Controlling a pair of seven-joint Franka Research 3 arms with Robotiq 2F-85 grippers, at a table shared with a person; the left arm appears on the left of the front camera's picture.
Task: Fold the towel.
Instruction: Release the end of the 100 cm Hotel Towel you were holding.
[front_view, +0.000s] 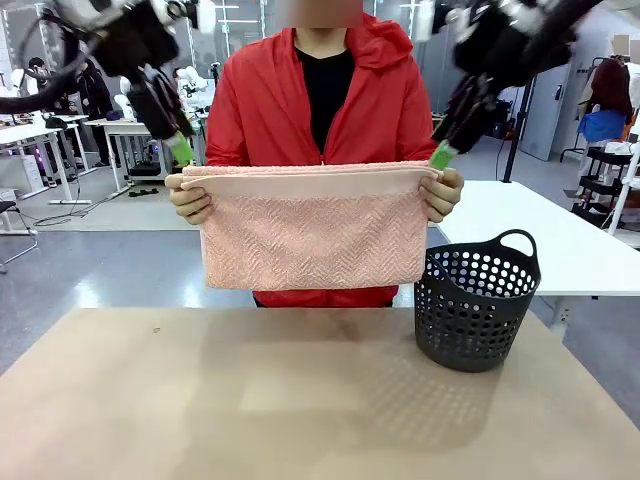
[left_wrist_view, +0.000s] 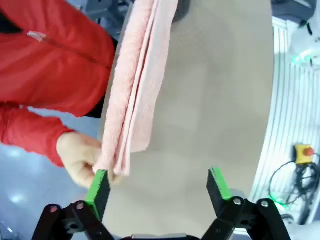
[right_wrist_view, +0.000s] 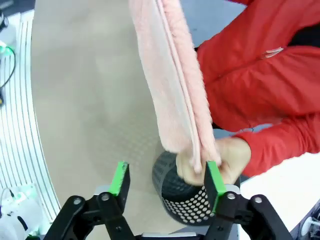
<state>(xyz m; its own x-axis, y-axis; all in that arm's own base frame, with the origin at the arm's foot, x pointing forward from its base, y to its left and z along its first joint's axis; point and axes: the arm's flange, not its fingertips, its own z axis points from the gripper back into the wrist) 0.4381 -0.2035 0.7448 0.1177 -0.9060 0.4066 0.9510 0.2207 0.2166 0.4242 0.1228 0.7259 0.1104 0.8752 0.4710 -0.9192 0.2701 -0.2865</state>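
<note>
The salmon-pink terry towel hangs upright in the air at the far side of the bench, facing the near side. It is folded into layers that drop from a straight, level top edge. A plain smooth hem band runs along that top edge, and below it the face shows a raised herringbone zigzag texture. The towel is spread flat and wide, and its lower edge is level and clear of the bench top. One hand pinches its upper left corner and the other hand its upper right corner. Seen edge-on in the wrist views, the layers lie close together.
</note>
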